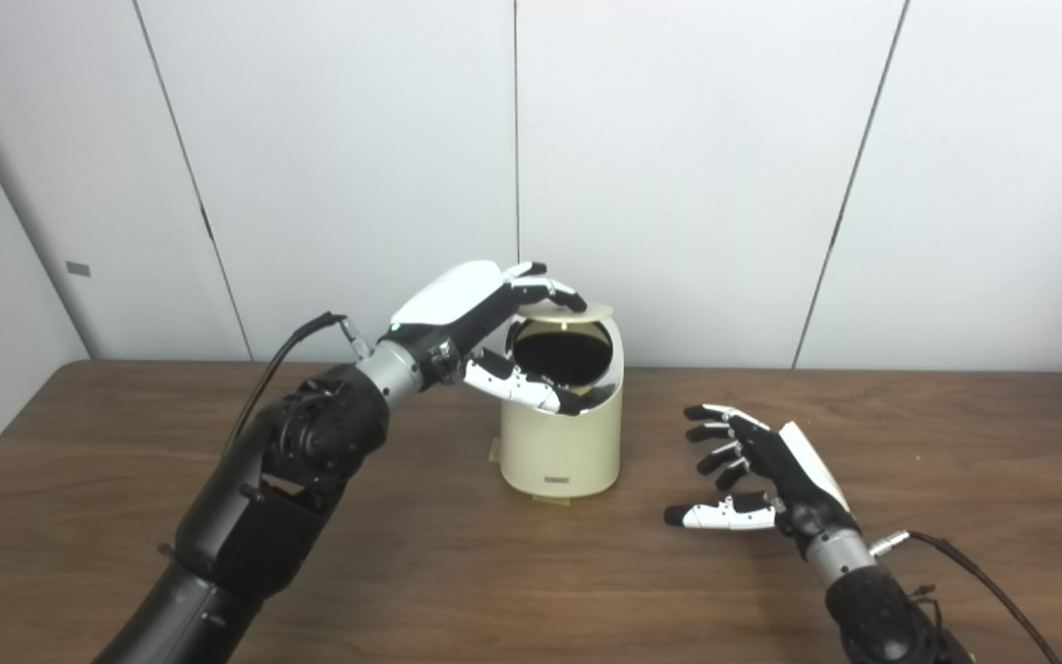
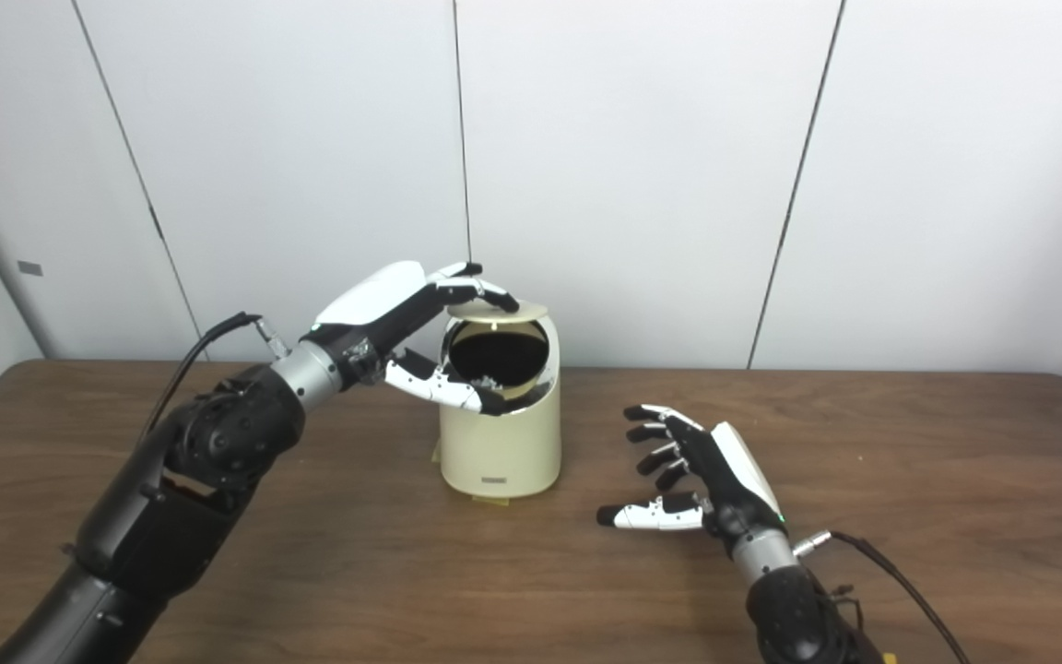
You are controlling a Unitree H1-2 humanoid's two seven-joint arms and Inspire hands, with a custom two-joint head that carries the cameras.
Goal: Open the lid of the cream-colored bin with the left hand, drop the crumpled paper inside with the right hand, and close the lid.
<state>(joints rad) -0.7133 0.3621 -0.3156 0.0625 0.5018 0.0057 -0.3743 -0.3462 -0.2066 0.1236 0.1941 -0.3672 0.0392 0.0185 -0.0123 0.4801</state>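
The small cream-colored plastic bin (image 1: 562, 433) stood upright near the middle of the dark wood-grain counter (image 1: 457, 572), close to the white panelled wall (image 1: 678, 166) behind it. Its round mouth gaped dark toward the cameras, and its flat cream lid (image 1: 577, 312) was swung up and back, lying nearly level above the opening. In the right eye view something pale and crinkled showed just inside the front rim, possibly the crumpled paper (image 2: 490, 380), though it was too small to be sure.

The left hand (image 1: 485, 323) reached in from the bin's left side and bracketed the opening: its fingers (image 1: 549, 288) curled over the lid's front edge from above, touching it, while its thumb (image 1: 522, 385) lay across the lower rim of the mouth. It appeared to be resting on the lid, not gripping it.

The right hand (image 1: 757, 480) hovered low over the counter to the bin's right, apart from it, palm turned toward the bin, fingers spread and holding nothing.

The lid lay directly under the left hand's fingers, which was by far the nearer hand, and the hinge seemed to sit at the back. Closing would therefore likely mean pressing the lid's front edge forward and down toward the rim, with the thumb first cleared from the mouth.
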